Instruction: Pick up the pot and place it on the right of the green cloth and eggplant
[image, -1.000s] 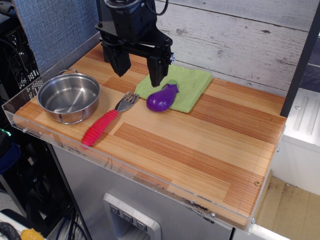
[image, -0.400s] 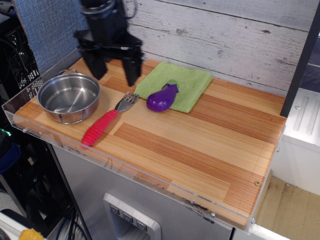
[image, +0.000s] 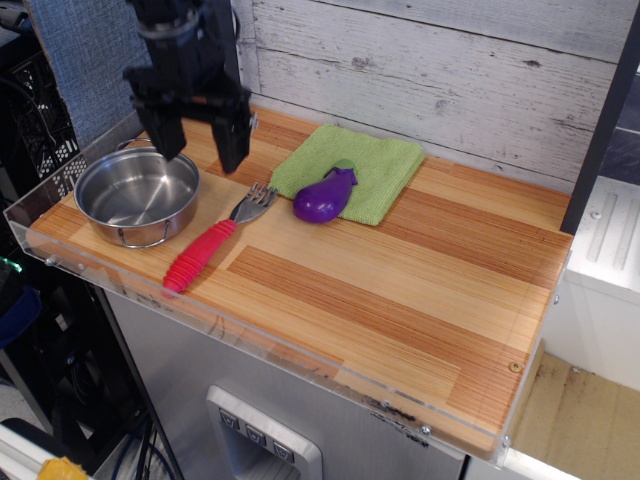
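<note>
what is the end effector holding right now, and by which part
Nothing is held. The end effector is open, its fingers apart above the back right rim of the pot, which sits empty on the table, ungrasped.

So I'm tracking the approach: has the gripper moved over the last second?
Yes: the gripper went left, from above the green cloth toward the pot.

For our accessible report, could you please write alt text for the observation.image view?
An open gripper hangs above the back rim of an empty steel pot at the left end of a wooden table, fingers spread. Right of the pot lie a red-handled fork and a purple eggplant overlapping a green cloth.
</note>
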